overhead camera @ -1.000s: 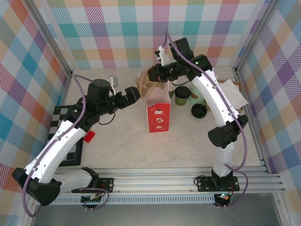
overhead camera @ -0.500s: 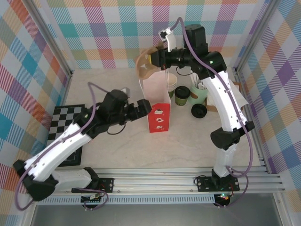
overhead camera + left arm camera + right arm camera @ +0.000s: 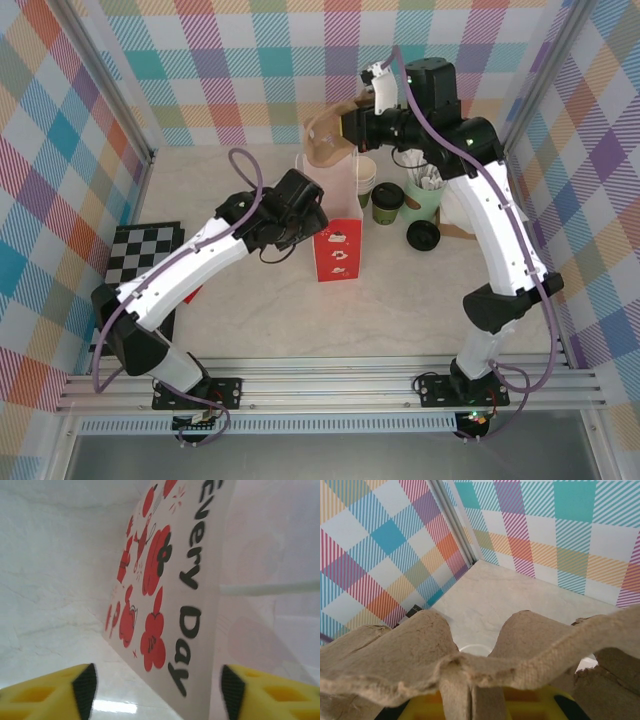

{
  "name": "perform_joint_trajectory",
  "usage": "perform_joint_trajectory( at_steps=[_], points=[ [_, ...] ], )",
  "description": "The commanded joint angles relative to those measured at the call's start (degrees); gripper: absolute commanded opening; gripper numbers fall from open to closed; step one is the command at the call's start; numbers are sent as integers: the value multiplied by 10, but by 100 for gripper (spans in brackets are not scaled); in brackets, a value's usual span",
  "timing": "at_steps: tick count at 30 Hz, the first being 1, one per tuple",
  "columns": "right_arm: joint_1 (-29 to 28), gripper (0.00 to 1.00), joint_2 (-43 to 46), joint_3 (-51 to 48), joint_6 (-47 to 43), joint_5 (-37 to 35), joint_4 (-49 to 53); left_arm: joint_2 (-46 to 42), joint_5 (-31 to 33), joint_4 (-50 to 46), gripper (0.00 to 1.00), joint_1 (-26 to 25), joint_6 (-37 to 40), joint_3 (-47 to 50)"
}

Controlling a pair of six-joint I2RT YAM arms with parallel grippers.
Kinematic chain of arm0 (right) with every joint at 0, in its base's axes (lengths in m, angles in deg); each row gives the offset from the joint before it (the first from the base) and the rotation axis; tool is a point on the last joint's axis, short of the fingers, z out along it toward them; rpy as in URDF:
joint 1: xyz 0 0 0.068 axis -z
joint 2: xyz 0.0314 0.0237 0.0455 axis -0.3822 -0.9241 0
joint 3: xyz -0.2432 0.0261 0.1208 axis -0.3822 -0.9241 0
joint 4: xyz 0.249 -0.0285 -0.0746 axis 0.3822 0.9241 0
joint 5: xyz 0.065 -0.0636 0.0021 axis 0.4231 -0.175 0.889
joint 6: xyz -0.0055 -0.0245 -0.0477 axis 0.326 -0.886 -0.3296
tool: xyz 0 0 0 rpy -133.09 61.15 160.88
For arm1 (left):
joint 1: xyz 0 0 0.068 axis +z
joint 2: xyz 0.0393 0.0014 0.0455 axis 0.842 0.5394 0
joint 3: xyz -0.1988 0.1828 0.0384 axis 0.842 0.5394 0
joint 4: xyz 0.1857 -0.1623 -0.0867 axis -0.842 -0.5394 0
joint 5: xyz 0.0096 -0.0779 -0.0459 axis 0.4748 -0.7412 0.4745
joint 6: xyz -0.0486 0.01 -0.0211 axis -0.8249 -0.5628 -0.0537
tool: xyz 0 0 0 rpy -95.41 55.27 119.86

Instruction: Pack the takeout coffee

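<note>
Meanwhile, the left gripper [image 3: 157, 686] had swung in to straddle the paper bag [image 3: 335, 245], its jaws narrowing but still apart. The right gripper [image 3: 345, 128], clamped on the cardboard carrier [image 3: 322, 142], had raised it above the bag. The takeout coffee [image 3: 387, 200] stood unpacked beside the bag, so packing probably awaited a steadied bag.

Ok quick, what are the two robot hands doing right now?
Left gripper: open, straddling the paper bag.
Right gripper: shut on the cardboard cup tray.
</note>
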Motion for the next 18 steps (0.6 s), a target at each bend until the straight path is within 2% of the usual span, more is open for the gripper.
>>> perform_joint_trajectory(
  at_steps=[1,5,7,11,14,18],
  points=[
    [0,0,16,9,-38,19,1,27,36,-30,54,-7,46,-36],
    [-1,0,0,44,-76,38,41,43,22,-31,38,8,95,-32],
    [0,0,-9,63,-87,31,54,43,17,-25,27,20,125,-28],
    [0,0,-27,93,-96,48,70,32,0,-13,10,30,234,-36],
    [0,0,-30,97,-92,65,81,23,-66,-4,1,31,341,-34],
    [0,0,-27,102,-72,53,95,22,-126,-38,0,39,443,-41]
  ],
)
